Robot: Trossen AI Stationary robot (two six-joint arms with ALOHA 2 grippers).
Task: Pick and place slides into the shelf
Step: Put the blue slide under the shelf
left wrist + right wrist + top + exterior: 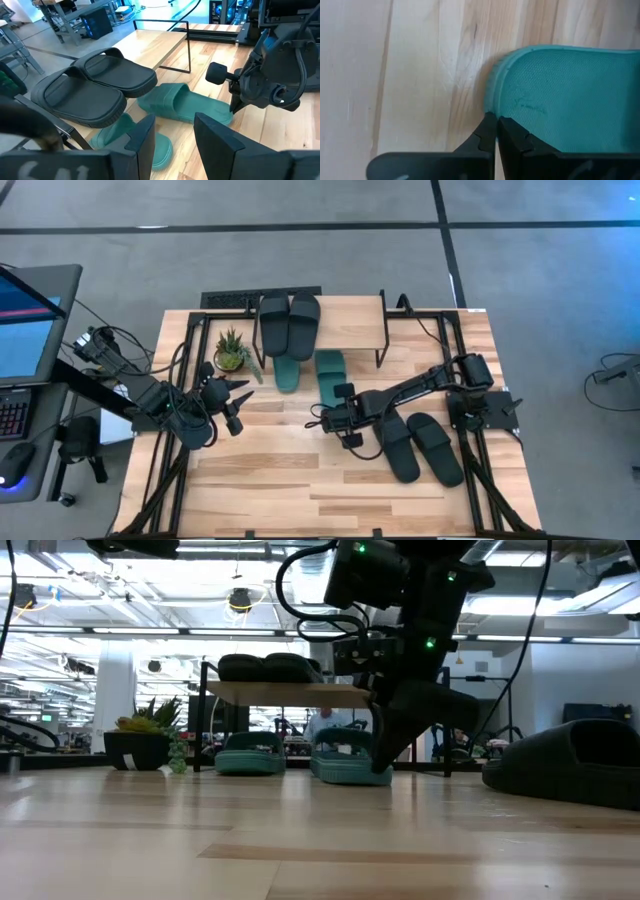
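1. Looking through the right wrist view, we see the right gripper (496, 131) pressed together at a teal slide's (570, 95) heel.
2. Overhead, we count four black slides (289, 323) and two teal: two black atop the shelf (350, 310).
3. Our left gripper (237, 402) waits, fingers apart.

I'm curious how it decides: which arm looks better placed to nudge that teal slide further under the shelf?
Likely the right: its gripper, fingers shut, sits at the heel of the teal rubber slide. The left gripper waits farther away.
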